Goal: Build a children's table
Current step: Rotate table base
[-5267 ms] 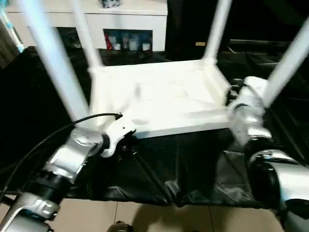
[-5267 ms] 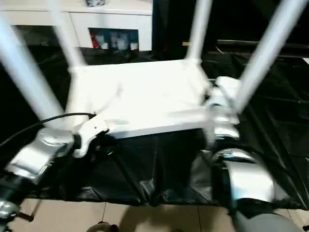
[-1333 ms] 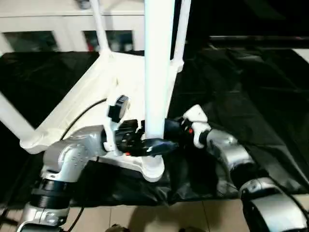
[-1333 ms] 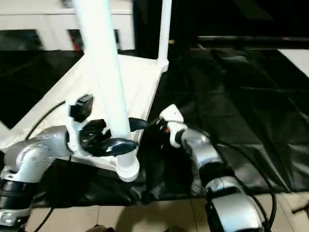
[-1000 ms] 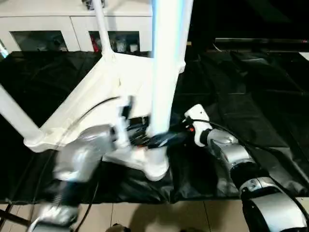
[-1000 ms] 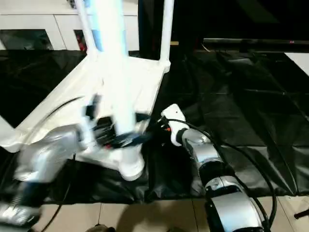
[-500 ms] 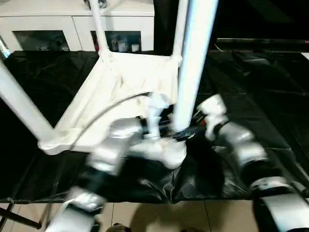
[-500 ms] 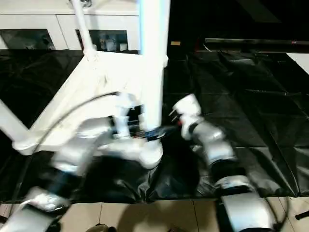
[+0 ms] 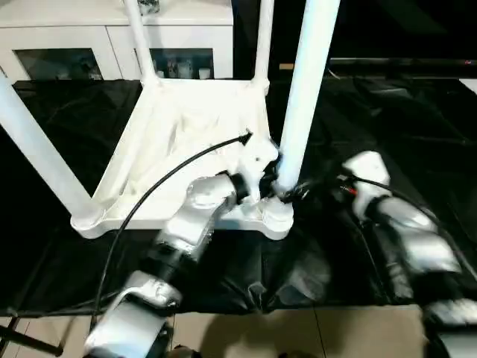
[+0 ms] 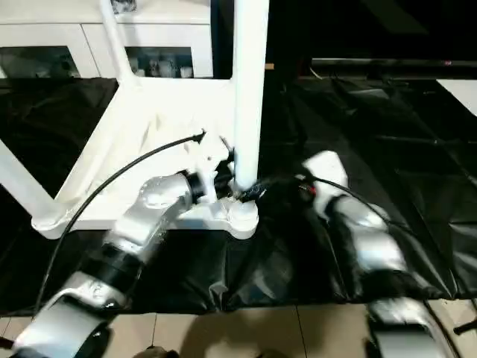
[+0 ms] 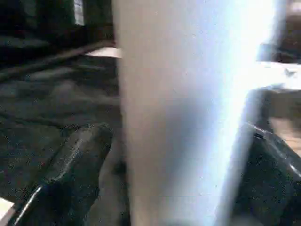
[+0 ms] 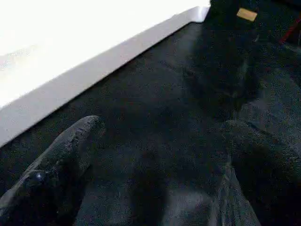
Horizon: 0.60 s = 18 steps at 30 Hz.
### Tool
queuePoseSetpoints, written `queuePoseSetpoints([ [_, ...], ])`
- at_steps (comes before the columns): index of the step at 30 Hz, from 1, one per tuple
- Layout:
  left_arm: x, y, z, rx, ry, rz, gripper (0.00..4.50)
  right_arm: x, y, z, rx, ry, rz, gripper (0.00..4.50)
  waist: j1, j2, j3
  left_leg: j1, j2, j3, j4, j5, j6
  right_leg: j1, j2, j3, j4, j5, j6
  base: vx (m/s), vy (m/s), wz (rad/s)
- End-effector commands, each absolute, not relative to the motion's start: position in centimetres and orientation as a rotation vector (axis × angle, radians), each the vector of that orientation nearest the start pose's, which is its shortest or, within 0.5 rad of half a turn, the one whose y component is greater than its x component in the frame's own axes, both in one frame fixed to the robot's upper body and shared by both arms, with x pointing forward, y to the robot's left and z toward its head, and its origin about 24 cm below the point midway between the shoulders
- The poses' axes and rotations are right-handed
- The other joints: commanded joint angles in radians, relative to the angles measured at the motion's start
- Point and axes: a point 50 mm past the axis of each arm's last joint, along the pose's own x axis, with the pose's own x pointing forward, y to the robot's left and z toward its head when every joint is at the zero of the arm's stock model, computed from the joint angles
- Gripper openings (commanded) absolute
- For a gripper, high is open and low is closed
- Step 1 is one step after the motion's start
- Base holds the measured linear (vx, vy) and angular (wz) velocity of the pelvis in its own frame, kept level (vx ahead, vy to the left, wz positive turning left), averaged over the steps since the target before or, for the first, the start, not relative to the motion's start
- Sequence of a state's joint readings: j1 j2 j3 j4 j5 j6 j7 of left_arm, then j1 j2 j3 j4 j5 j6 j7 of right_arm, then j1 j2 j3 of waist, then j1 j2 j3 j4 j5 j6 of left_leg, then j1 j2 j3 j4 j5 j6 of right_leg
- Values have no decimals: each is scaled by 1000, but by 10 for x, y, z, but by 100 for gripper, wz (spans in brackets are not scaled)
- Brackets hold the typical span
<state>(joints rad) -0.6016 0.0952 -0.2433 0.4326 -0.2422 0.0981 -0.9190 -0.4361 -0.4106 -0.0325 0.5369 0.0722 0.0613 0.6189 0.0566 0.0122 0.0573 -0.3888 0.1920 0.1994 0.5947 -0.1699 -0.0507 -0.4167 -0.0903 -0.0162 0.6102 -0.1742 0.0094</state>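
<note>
Both head eyes look down over the upturned table [image 9: 194, 127]; wrist cameras sit close, the left one facing its leg [image 11: 188, 113].

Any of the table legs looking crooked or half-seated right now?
Nothing stands out. The four legs rise from the upturned table top at its corners, and the near leg between the left gripper's open fingers looks seated in its socket.

White children's table [image 9: 190, 123], black floor sheet [image 9: 387, 127], silver forearms, white cabinet [image 9: 97, 30], beige floor tiles [image 9: 298, 335]
</note>
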Motion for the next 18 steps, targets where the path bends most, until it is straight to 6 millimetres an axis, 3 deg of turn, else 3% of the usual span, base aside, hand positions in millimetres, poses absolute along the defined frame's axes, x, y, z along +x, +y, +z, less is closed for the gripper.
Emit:
queuePoseSetpoints([
  [1, 311, 46, 102, 19, 9, -1343, 445, 321, -218, 62, -249, 219, 533, 450, 6, -13, -70, 17, 24, -10, -65, -248, 68, 47, -27, 13, -80, -225, -229, 0, 0, 0],
  [6, 317, 84, 87, 172, 119, -1380, 445, 302, -219, 70, -295, 243, 683, 450, 9, -7, -67, 21, 26, -13, -72, -285, 48, 46, -27, 15, -82, -263, -198, 0, 0, 0],
  [7, 318, 86, 86, 188, 128, -1380, 418, 300, -218, 70, -299, 248, 698, 450, 10, -7, -67, 23, 26, -13, -73, -292, 45, 46, -25, 15, -84, -272, -185, 0, 0, 0],
  [10, 324, 97, 81, 261, 185, -1362, 405, 293, -218, 73, -329, 275, 767, 450, 11, -7, -67, 21, 24, -15, -75, -296, 34, 47, -29, 15, -86, -293, -170, 0, 0, 0],
  [11, 325, 102, 78, 304, 225, -1364, 391, 289, -218, 73, -347, 292, 799, 450, 13, -2, -67, 22, 26, -16, -74, -293, 32, 45, -33, 17, -84, -284, -176, 0, 0, 0],
  [18, 329, 112, 68, 381, 329, -1381, 333, 271, -215, 83, -382, 351, 942, 450, 25, -4, -69, 23, 28, -15, -71, -269, 41, 50, -33, 18, -78, -226, -195, 0, 0, 0],
])
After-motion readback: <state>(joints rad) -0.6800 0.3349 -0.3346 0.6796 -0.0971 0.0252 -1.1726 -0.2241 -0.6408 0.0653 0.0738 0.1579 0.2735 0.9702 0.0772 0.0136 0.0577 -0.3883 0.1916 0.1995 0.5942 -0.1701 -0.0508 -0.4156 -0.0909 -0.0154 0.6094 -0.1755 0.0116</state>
